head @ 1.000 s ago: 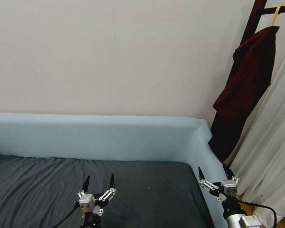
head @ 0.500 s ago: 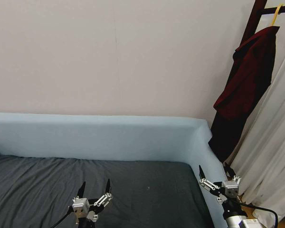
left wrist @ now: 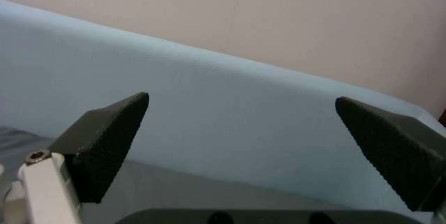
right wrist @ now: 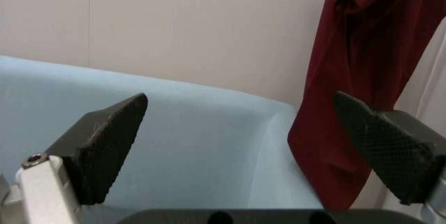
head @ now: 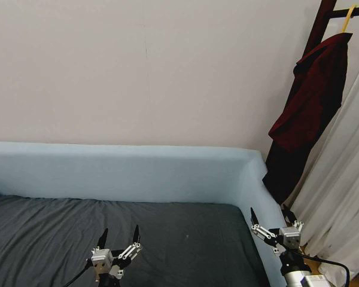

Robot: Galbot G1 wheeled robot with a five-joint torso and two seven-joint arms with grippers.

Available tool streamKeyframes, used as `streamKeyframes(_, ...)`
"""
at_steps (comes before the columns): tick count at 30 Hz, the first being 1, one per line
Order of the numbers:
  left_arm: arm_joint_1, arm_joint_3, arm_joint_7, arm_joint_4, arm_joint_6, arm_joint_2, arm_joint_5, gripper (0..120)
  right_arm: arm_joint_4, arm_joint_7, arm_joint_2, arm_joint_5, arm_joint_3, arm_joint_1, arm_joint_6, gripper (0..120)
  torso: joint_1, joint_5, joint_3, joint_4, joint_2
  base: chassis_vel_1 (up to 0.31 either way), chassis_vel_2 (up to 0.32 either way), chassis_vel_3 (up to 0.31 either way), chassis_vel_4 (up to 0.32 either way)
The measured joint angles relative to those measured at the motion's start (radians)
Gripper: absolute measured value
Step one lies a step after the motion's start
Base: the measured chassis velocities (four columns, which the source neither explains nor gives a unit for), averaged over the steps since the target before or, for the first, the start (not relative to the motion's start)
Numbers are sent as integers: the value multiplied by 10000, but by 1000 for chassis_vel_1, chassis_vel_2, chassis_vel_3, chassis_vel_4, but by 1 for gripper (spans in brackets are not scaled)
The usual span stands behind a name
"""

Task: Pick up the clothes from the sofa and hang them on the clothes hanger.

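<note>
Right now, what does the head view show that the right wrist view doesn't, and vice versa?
Head view adds: the left gripper, jaws open, over the dark grey seat cover, plus the yellow hanger and dark wooden stand at the top of the dark red garment. Right wrist view adds: a close look at the ridged pads of its jaws. Both: right gripper open and empty, light blue sofa back, the garment hanging past the sofa's end, pale wall.
</note>
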Motion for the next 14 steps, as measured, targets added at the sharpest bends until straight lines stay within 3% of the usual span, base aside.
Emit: streamKeyframes(14, -6, 3, 0, 13, -6, 0, 2, 100, -7, 2, -6, 8, -12, 10, 3, 100, 0, 0, 0, 0, 0, 0, 0, 0, 0)
